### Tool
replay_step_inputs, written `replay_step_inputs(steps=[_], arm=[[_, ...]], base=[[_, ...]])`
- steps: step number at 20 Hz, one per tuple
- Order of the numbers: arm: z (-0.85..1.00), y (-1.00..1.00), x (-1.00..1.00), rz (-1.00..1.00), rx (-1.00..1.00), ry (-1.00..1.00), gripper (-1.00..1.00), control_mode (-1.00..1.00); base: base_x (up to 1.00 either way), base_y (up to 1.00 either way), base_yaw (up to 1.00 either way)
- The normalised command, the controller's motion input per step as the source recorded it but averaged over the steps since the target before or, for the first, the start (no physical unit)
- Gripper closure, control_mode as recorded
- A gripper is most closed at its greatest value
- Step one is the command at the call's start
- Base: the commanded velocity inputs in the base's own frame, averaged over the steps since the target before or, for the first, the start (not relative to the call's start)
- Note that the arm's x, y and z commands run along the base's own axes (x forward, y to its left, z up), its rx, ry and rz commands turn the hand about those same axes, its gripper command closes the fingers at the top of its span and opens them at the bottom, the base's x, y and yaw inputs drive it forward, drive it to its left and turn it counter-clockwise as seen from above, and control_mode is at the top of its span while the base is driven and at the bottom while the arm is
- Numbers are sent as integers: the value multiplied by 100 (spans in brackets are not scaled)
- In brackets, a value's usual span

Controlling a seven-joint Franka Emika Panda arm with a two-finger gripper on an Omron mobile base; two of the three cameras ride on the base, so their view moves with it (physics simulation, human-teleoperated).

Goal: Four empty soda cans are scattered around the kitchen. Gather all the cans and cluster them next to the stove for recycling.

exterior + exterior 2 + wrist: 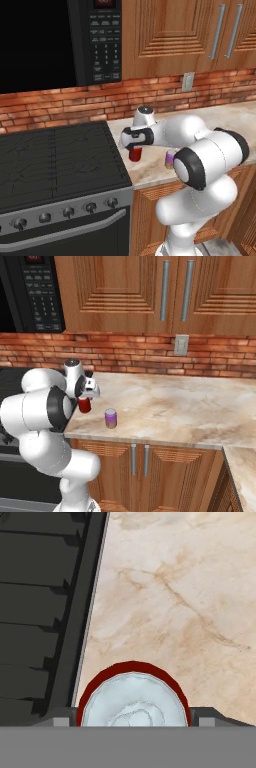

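Brick wall (75, 102) behind, wooden cabinets (170, 35) above, black microwave (95, 40) over the stove (55, 160). Seen from the left base view: beige counter (225, 120) running right from the stove's edge. Red can (135, 153) upright on the counter, just beside the stove's right edge, directly under the tool (135, 146). Tool pointing straight down over the can's top, fingers hidden by the hand's own body. Purple can (170, 158) upright near the counter's front edge, right of the red one, partly hidden behind the arm's elbow, apart from the red can.

Seen from the right base view: same counter (175, 406), wall outlet (181, 344) on the brick above it. Red can (85, 404) at the counter's left end, tool (86, 397) right above it, its lower half showing below the hand. Purple can (111, 418) with silver top and tan base band standing nearer the front edge, near the red can but not touching.

Seen from the hand view: looking straight down on the red can's (133, 699) silver top with red rim, between the two dark fingertips (59, 718) at either side. Fingertips flanking the rim closely; contact or grip cannot be told. Stove's black grates (35, 612) and edge to the left, marbled counter (180, 602) to the right, can sitting just beside the stove's edge.
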Motion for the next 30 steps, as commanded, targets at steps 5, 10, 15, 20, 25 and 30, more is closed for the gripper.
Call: replay_step_inputs(steps=[5,10,15,20,25,30], arm=[[-28,0,19,0,0,0,100,-100],[-18,0,16,0,0,0,100,-100],[-14,1,14,0,0,0,100,-100],[-16,2,9,0,0,0,100,-100],[-22,0,2,0,0,0,-100,-100],[-31,-4,-2,0,0,-1,-100,-100]], base=[[0,0,0],[0,0,0],[0,0,0],[0,0,0],[0,0,0],[0,0,0]])
